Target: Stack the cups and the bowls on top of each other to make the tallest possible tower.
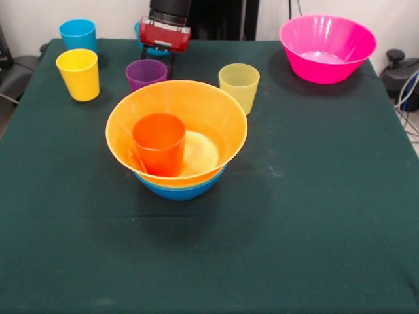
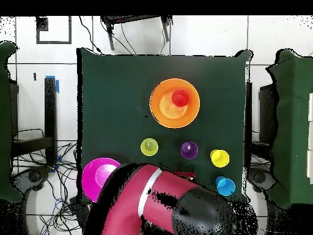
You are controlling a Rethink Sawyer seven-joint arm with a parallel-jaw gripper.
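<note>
Tower (image 1: pixel 177 140): blue bowl (image 1: pixel 180 190) as base, orange bowl (image 1: pixel 196 104) nested in it, orange cup (image 1: pixel 159 144) upright inside, off-centre toward one wall; stands mid-worktop (image 1: pixel 294 229). Loose stock: purple cup (image 1: pixel 146 73), green cup (image 1: pixel 239 85), yellow cup (image 1: pixel 78 74), blue cup (image 1: pixel 78 34), pink bowl (image 1: pixel 327 49), all well apart from the tower. Gripper (image 1: pixel 165 34) sits just behind the purple cup; jaws spread wide. Risks, as judged: the off-centre orange cup may tip against the bowl wall if another cup is pressed in at an angle; the closely nested bowls may shift under a sideways nudge; an arm sweeping low could knock the purple cup. Front view alone shows the blue base; overhead view hides it under the orange bowl but shows the arm (image 2: pixel 140 202) covering part of the pink bowl.
</note>
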